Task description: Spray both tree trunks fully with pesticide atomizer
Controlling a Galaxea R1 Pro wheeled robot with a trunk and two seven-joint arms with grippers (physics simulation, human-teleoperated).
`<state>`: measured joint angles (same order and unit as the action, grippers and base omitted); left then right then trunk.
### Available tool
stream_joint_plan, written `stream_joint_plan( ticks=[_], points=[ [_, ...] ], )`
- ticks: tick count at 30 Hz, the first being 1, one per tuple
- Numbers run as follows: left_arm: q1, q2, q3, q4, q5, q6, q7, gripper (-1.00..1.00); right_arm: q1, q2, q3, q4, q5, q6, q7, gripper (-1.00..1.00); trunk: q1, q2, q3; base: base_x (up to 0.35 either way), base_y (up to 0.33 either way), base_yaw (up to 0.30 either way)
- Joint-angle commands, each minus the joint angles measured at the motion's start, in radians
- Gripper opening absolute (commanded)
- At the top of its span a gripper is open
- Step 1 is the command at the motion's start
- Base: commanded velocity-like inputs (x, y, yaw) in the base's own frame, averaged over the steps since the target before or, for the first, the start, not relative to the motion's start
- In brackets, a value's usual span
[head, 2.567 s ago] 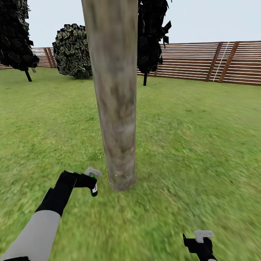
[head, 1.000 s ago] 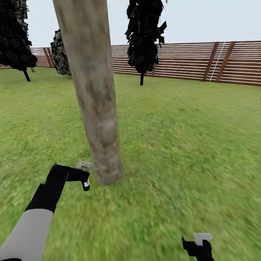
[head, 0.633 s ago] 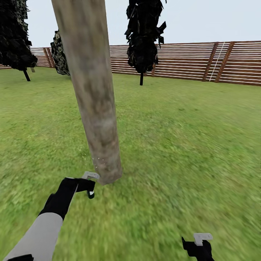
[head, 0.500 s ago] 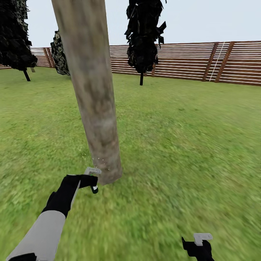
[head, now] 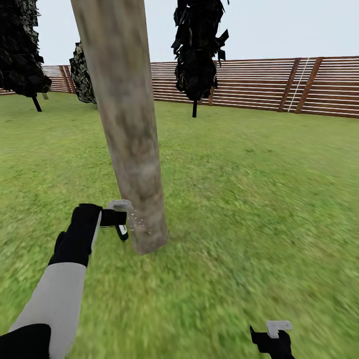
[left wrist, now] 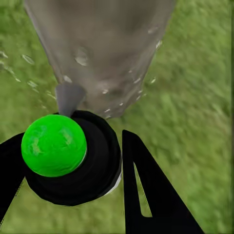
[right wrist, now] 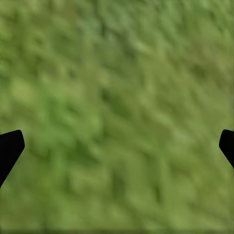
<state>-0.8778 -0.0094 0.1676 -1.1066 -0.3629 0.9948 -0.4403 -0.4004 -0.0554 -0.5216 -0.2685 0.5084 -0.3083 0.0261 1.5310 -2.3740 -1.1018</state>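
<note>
Cut off, hidden, blurred

Tree trunk (head: 130,129) cropped at the head view's top edge, crown unseen; pesticide atomizer (head: 119,219) mostly masked by the left hand (head: 115,218); right hand (head: 273,340) clipped at the bottom edge; grass floor (right wrist: 122,107) blurred throughout.

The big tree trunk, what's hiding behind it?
Behind the tree trunk you can see green grass, a dark bushy tree poking out on one side, and the wooden fence. The rest of that bush is covered by the trunk.
</note>
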Motion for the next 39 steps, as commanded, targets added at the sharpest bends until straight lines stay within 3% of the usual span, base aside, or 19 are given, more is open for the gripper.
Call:
stream_joint_plan(
  ticks=[1,3,11,14,21,23,28,30,31,32,33,37,39],
  points=[
    [-0.017,0.000,0.000,0.000,-0.001,0.006,-0.001,-1.00,0.000,0.000,0.000,0.000,0.000,0.000,0.000,1.00,0.000,0.000,0.000,0.000,0.000,0.000],
    [-0.055,0.000,0.000,-0.001,-0.001,0.012,-0.004,-1.00,0.000,0.000,0.000,0.000,0.000,0.000,0.000,1.00,0.000,0.000,0.000,0.000,0.000,0.000],
    [-0.070,-0.003,-0.001,-0.004,-0.003,0.013,-0.005,-1.00,0.000,0.000,0.000,0.000,0.001,0.000,0.000,1.00,0.000,0.000,0.000,0.000,0.000,0.000],
    [-0.050,-0.005,-0.035,0.006,-0.004,0.005,-0.003,-1.00,0.000,0.000,0.000,0.000,0.001,0.000,0.000,1.00,0.000,0.000,0.000,0.000,0.000,0.000],
    [0.069,-0.011,-0.050,0.057,-0.004,-0.032,-0.006,-1.00,0.000,0.000,0.000,0.000,0.001,0.000,0.000,1.00,0.000,0.000,0.000,0.000,0.000,0.000],
    [0.083,-0.012,-0.051,0.163,-0.007,-0.136,0.003,-1.00,0.000,0.000,0.000,0.000,0.001,0.000,0.000,1.00,0.000,0.000,0.000,0.000,0.000,0.000],
    [0.086,-0.011,-0.042,0.359,-0.007,-0.315,0.028,-1.00,0.000,0.000,0.000,0.000,0.001,0.000,0.000,1.00,0.000,0.000,0.000,0.000,0.000,0.000],
    [0.086,-0.011,-0.038,0.416,-0.005,-0.374,0.075,-1.00,0.000,0.000,0.000,0.000,0.001,0.000,0.000,1.00,0.000,0.000,0.000,0.000,0.000,0.000],
    [0.086,-0.012,-0.035,0.468,0.007,-0.441,0.145,-1.00,0.000,0.000,0.000,0.000,0.001,0.000,0.000,1.00,0.000,0.000,0.000,0.000,0.000,0.000],
    [0.086,-0.019,-0.035,0.543,0.064,-0.516,0.256,-1.00,0.000,0.000,0.000,0.000,0.001,0.000,0.000,1.00,0.000,0.000,0.000,0.000,0.000,0.000],
    [0.086,-0.028,-0.035,0.576,0.087,-0.536,0.308,-1.00,0.000,0.000,0.000,0.000,0.001,0.000,0.000,1.00,0.000,0.000,0.000,0.000,0.000,0.000],
    [0.086,-0.077,-0.036,0.648,0.117,-0.664,0.491,-1.00,0.000,0.000,0.000,0.000,0.001,0.000,0.000,1.00,0.000,0.000,0.000,0.000,0.000,0.000],
    [0.086,-0.099,-0.035,0.678,0.125,-0.696,0.533,-1.00,0.000,0.000,0.000,0.000,0.001,0.000,0.000,1.00,0.000,0.000,0.000,0.000,0.000,0.000]
  ],
)
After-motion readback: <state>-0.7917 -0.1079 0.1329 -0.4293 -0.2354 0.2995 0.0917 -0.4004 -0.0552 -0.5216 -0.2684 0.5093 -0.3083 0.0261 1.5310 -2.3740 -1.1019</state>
